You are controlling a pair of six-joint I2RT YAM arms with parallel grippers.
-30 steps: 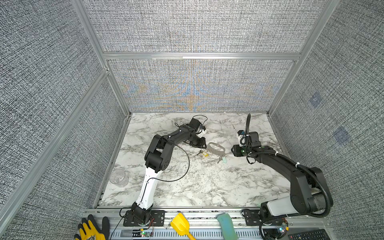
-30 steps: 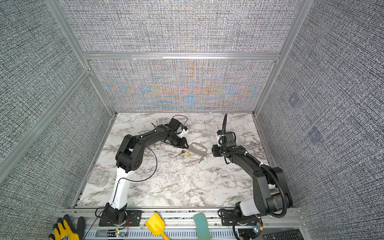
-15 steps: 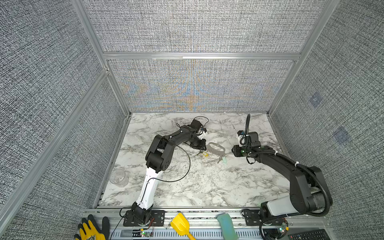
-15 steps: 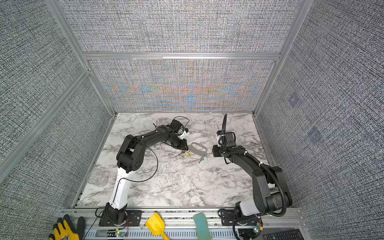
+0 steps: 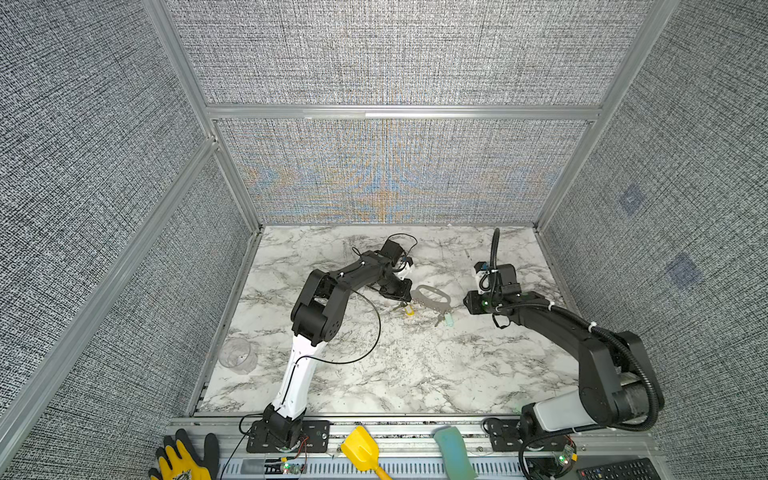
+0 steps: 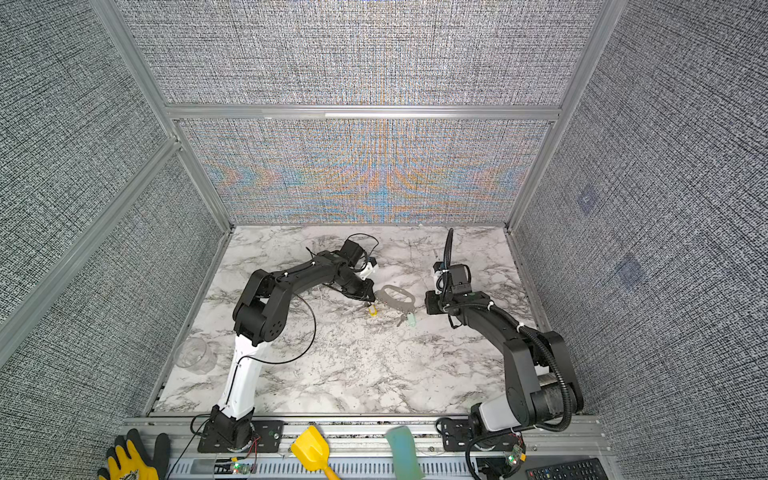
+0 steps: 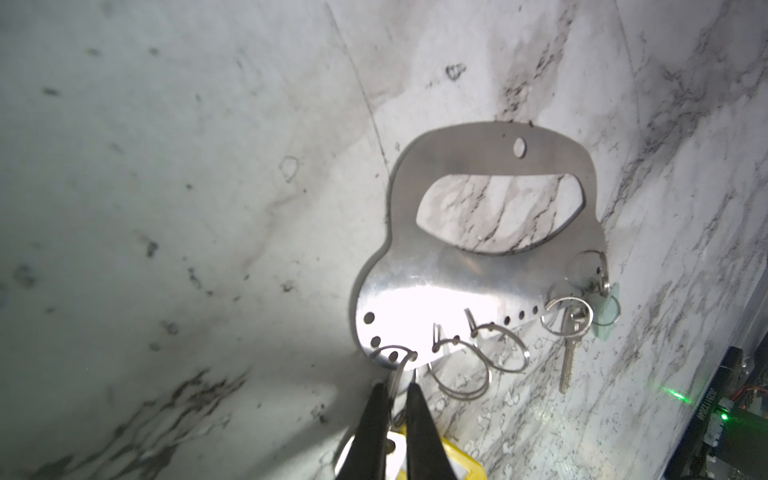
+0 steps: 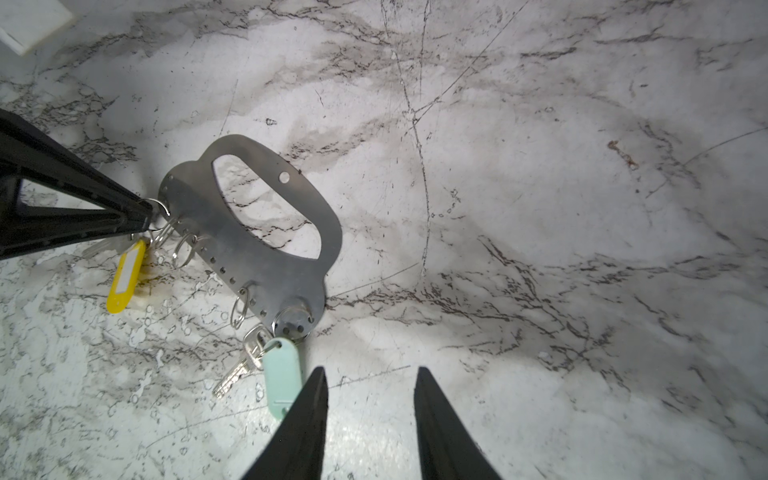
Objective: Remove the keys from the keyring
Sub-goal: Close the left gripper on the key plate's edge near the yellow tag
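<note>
The keyring, a flat grey plate with an oval cut-out, lies on the marble in both top views. Two keys hang from its holed edge. One has a yellow tag, the other a teal tag beside its silver key. My left gripper is shut on the yellow-tag key's split ring at the plate's corner. That key is mostly hidden under its fingers. My right gripper stands open on bare marble just beside the teal tag, holding nothing.
Empty split rings hang along the keyring's edge. A clear cup stands at the table's left edge. On the front rail lie a yellow scoop, a teal block and a yellow glove.
My left gripper has reached a little further right to the keyring's corner and closed on the ring. The right gripper's jaws have narrowed slightly; its arm has barely moved.
</note>
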